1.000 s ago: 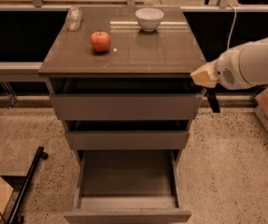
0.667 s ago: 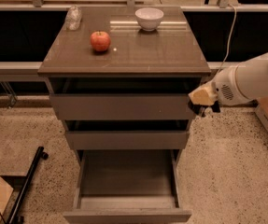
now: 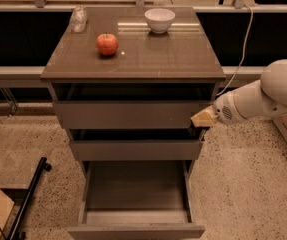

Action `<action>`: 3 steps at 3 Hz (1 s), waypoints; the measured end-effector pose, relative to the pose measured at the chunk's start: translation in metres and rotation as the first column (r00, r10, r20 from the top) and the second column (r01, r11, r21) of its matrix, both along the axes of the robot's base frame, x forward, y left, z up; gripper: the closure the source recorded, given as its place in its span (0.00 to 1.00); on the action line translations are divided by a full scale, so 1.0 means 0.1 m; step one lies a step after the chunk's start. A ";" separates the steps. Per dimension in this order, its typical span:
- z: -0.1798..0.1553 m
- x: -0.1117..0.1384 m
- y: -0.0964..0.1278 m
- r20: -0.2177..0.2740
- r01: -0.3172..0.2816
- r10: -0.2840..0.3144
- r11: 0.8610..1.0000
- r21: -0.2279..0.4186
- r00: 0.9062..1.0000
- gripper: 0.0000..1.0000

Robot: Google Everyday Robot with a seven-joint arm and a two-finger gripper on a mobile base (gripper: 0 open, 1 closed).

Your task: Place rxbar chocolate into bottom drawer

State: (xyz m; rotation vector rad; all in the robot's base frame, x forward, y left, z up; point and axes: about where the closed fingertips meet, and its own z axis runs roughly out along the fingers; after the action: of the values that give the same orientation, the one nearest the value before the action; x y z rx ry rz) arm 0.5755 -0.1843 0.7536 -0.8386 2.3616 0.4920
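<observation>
My gripper is at the right edge of the cabinet, level with the gap between the top and middle drawers. Its pale fingers are closed on a small dark thing that hangs below them, the rxbar chocolate, which is mostly hidden against the dark gap. The bottom drawer is pulled far out below, and its grey box shows nothing inside. The gripper is above that drawer's back right corner.
A red apple, a white bowl and a clear crumpled thing sit on the cabinet top. The top drawer and middle drawer stand slightly open. A black pole lies on the floor at the left.
My arm has moved left and down, bringing the gripper from beside the cabinet top to the right ends of the top and middle drawers.
</observation>
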 end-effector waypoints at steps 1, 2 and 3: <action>-0.05 0.00 0.02 -0.011 -0.005 0.005 1.000 0.006 1.000 1.00; -0.45 0.02 0.09 -0.059 -0.011 0.014 0.999 0.052 0.998 1.00; -1.02 0.11 0.17 -0.097 -0.023 0.030 0.998 0.065 0.995 1.00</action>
State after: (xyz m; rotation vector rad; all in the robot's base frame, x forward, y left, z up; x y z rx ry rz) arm 0.5865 -0.1669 0.6512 -0.8347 2.4125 0.6300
